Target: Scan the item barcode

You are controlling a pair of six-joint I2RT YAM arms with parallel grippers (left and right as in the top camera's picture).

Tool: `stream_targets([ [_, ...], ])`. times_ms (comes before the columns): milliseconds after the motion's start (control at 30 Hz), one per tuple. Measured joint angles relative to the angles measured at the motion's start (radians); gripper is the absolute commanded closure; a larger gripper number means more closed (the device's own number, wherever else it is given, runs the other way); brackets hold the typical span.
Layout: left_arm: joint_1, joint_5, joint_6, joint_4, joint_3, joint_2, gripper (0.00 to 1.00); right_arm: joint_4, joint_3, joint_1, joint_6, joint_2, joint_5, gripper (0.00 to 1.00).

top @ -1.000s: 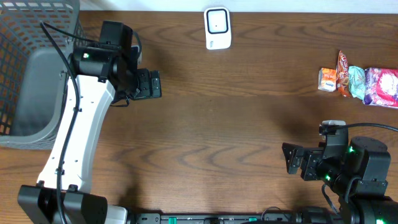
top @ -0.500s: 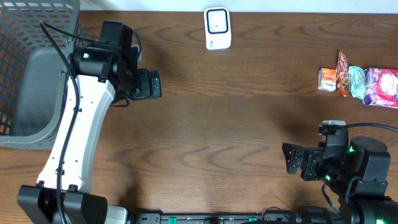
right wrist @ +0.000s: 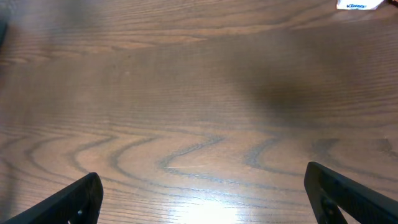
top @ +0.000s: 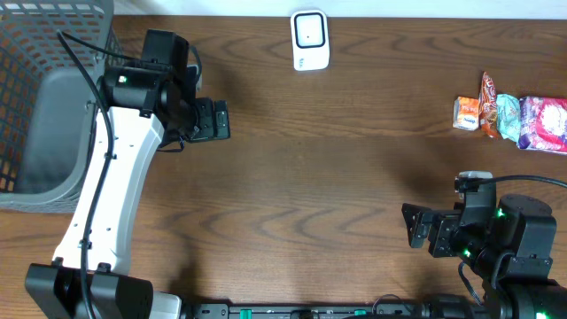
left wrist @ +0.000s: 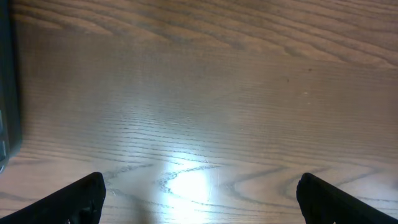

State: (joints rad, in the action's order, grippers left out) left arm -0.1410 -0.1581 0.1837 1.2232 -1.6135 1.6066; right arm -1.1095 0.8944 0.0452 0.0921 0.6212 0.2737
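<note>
In the overhead view a row of small snack packets lies at the right edge: an orange one [top: 467,112], a red-orange one [top: 487,105], a teal one [top: 508,116] and a pink-purple one [top: 543,124]. The white barcode scanner [top: 309,40] stands at the back centre. My left gripper [top: 222,120] is open over bare wood at the left, pointing almost straight down, far from the packets. My right gripper [top: 411,227] is open near the front right, below the packets and apart from them. Each wrist view shows only wood between the fingertips [left wrist: 82,198] [right wrist: 81,198].
A grey wire basket [top: 35,62] with a grey liner fills the back left corner, beside the left arm. A dark edge [left wrist: 7,93] shows at the left of the left wrist view. A white sliver with blue print [right wrist: 357,5] sits at the top right of the right wrist view.
</note>
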Motion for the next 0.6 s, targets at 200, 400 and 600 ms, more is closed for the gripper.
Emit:
stream_targets([
  [200,0.000,0.000,0.000,0.000,0.000,0.000,0.02,0.000,0.000,0.000,0.000,-0.028,0.000,0.01],
  [400,0.000,0.000,0.000,0.000,0.000,0.000,0.02,-0.008,-0.001,0.000,0.000,-0.098,0.000,0.01],
  [600,0.000,0.000,0.000,0.000,0.000,0.000,0.02,0.014,-0.001,0.000,0.000,-0.155,0.000,0.01],
])
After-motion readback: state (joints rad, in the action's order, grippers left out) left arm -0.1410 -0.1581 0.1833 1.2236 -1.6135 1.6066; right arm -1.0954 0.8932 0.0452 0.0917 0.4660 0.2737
